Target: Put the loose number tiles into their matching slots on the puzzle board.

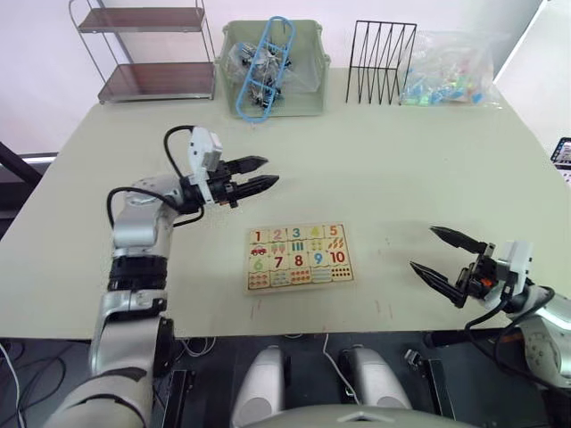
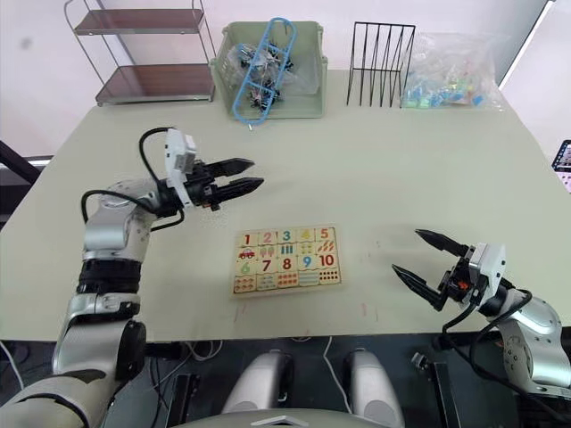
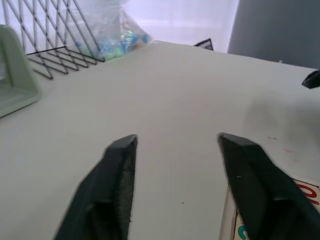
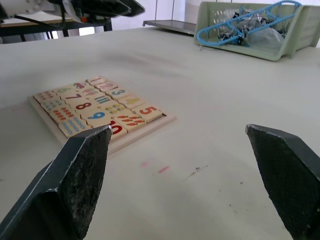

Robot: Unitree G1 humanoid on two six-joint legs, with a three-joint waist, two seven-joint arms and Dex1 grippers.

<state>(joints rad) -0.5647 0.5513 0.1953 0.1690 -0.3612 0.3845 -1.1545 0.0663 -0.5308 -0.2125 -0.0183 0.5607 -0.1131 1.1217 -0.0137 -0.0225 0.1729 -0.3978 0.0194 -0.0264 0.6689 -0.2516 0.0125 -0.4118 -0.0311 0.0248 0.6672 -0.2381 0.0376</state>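
Right tool (image 1: pixel 449 256) open, right of puzzle board (image 1: pixel 299 256).

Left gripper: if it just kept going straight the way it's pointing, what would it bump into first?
Probably nothing soon. The left gripper is open and points across bare table, passing beside the puzzle board. The wire rack and plastic bag sit off to one side, though depth is hard to judge.
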